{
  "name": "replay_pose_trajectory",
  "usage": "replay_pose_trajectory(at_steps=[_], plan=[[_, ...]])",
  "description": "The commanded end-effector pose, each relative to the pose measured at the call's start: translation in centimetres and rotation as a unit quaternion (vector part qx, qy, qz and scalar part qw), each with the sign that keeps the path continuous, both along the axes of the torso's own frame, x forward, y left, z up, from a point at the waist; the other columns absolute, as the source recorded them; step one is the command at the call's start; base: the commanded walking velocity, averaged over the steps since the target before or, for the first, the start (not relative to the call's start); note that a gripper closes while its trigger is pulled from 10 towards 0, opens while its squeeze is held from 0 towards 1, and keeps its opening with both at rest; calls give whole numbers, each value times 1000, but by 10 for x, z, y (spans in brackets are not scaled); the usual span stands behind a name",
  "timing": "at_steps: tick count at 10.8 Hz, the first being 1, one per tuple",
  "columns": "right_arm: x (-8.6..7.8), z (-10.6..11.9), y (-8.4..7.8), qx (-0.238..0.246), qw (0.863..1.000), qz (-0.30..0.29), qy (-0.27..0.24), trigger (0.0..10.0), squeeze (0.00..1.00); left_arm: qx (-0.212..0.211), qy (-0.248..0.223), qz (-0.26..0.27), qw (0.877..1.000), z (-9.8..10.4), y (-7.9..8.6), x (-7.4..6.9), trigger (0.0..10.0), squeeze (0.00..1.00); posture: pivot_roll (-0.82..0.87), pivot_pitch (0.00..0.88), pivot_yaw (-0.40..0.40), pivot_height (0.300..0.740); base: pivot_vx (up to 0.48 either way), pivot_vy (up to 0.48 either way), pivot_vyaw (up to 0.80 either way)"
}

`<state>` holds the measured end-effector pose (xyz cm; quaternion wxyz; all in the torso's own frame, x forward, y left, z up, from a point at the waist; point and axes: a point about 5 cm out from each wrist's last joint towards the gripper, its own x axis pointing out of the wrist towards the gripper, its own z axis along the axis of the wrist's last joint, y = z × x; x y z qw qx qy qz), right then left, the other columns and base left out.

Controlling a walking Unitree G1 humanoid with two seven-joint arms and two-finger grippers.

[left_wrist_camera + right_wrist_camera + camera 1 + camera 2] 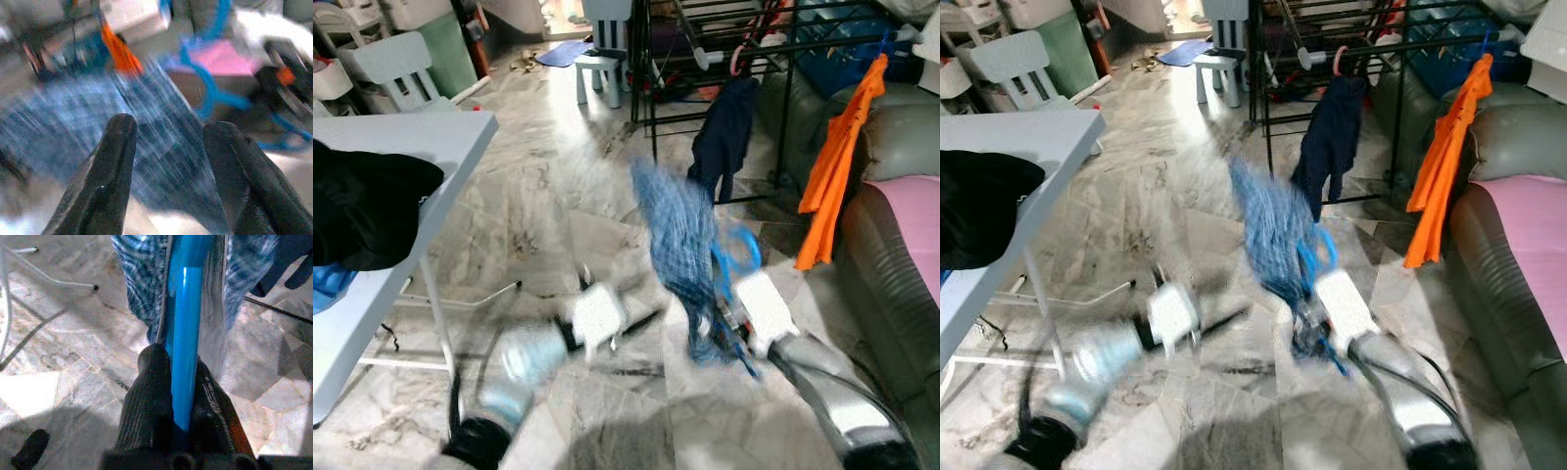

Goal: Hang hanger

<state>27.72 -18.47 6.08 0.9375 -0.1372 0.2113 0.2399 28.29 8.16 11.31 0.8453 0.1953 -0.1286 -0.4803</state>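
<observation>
One blue hanger (pixel 185 333), carrying one blue plaid shirt (pixel 677 235), pinched tight in the right gripper (pixel 182 396) above the floor (pixel 558 186), short of the rack (pixel 705 59). Two garments on rack: navy (pixel 722 132), orange (pixel 837 162). Left wrist view shows left gripper (pixel 168 171) spread apart, empty, facing the blurred shirt.

Marble-tile floor (pixel 558 196); white table (pixel 421 137) left; grey sofa (pixel 891 264) right; black rack (pixel 724 39) behind.

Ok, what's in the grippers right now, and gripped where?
The right gripper is shut on the blue hanger by its bar, checked shirt draped on it. The left gripper is open, holding nothing.
</observation>
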Motion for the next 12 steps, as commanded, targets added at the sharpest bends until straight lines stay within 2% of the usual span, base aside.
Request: replay_pose_trajectory(at_steps=[1, 2, 3, 5, 8, 9, 11, 12], plan=[[-6, 1, -2, -23, 999, 46, -11, 10000, 0, 30, -12, -16, 999, 6, 3, 1, 10000, 1000, -132, 48, 88, 740, 0, 0, 0], [-12, -2, -8, -45, 997, 69, -8, 10000, 0, 57, -19, -26, 998, 7, 3, 2, 10000, 1000, -139, 50, 94, 740, 0, 0, 0], [-22, -4, -15, -75, 990, 116, 0, 10000, 0, 73, -20, -52, 996, 15, -1, -4, 10000, 1000, -143, 52, 102, 740, 0, 0, 0], [-29, -2, -28, -121, 978, 171, 1, 10000, 0, 108, -30, -79, 991, 19, -2, -6, 10000, 1000, -148, 53, 106, 740, 0, 0, 0], [-34, 12, -34, -173, 949, 261, -27, 10000, 0, 169, 6, -93, 981, 7, 9, -4, 10000, 1000, -152, 53, 116, 740, 0, 0, 0], [-35, 19, -33, -177, 940, 290, -32, 10000, 0, 208, 37, -114, 971, -5, 16, -7, 10000, 1000, -156, 55, 118, 740, 0, 0, 0], [-33, 36, -34, -196, 923, 329, -49, 10000, 0, 225, 38, -99, 969, -10, 20, 2, 10000, 1000, -164, 57, 120, 740, 0, 0, 0], [-33, 40, -33, -203, 917, 340, -54, 10000, 0, 233, 51, -107, 965, -12, 19, 2, 10000, 863, -164, 57, 120, 740, 0, 0, 0]])
